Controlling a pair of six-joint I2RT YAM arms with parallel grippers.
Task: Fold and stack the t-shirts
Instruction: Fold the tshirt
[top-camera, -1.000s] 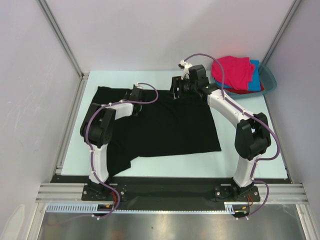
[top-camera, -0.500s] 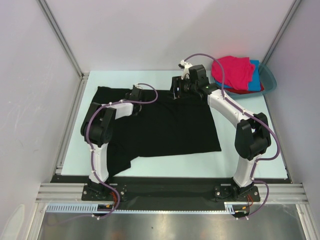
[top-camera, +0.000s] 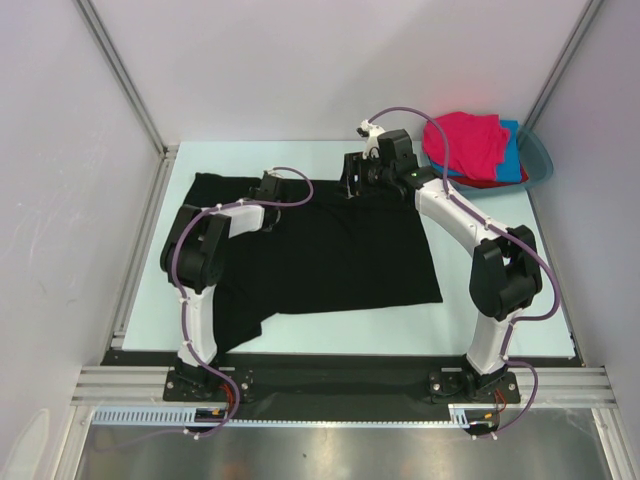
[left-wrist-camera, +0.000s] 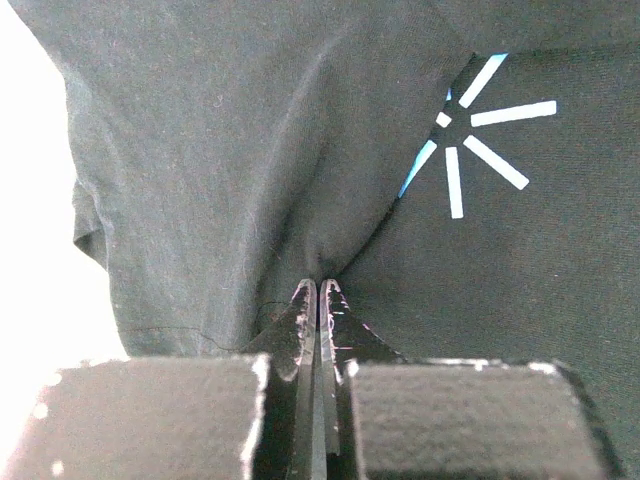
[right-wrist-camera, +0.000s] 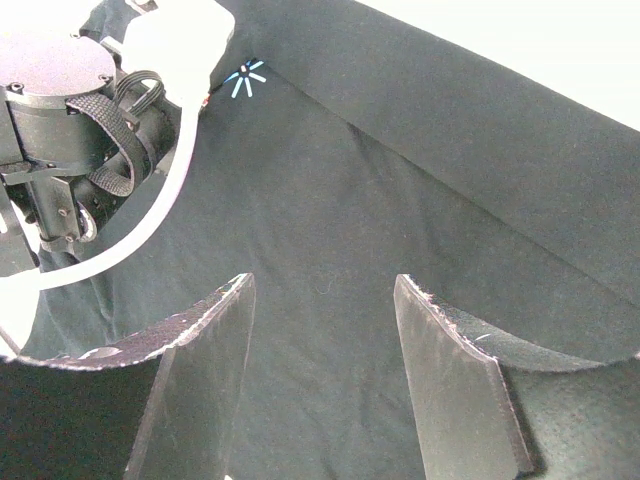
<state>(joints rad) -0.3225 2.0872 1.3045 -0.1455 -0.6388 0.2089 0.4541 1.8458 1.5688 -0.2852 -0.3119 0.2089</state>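
Note:
The large black t-shirt (top-camera: 330, 250) lies spread on the table, with its near left corner folded. My left gripper (top-camera: 270, 186) is shut on the black t-shirt near its far edge. In the left wrist view the cloth (left-wrist-camera: 220, 150) puckers into the closed tips (left-wrist-camera: 318, 288), beside a small white starburst print (left-wrist-camera: 480, 130). My right gripper (top-camera: 352, 176) is open and empty high above the shirt's far edge; the right wrist view (right-wrist-camera: 325, 290) shows black cloth between its fingers. The pink (top-camera: 468, 140), blue (top-camera: 514, 160) and red (top-camera: 490, 182) t-shirts lie piled at the back right.
A teal plastic basin (top-camera: 541, 160) at the back right corner holds the coloured shirts. The left arm's wrist and cable (right-wrist-camera: 70, 130) show close by in the right wrist view. Grey walls enclose the table on three sides.
My left gripper has lowered very slightly and closed on the cloth. The right arm has not moved.

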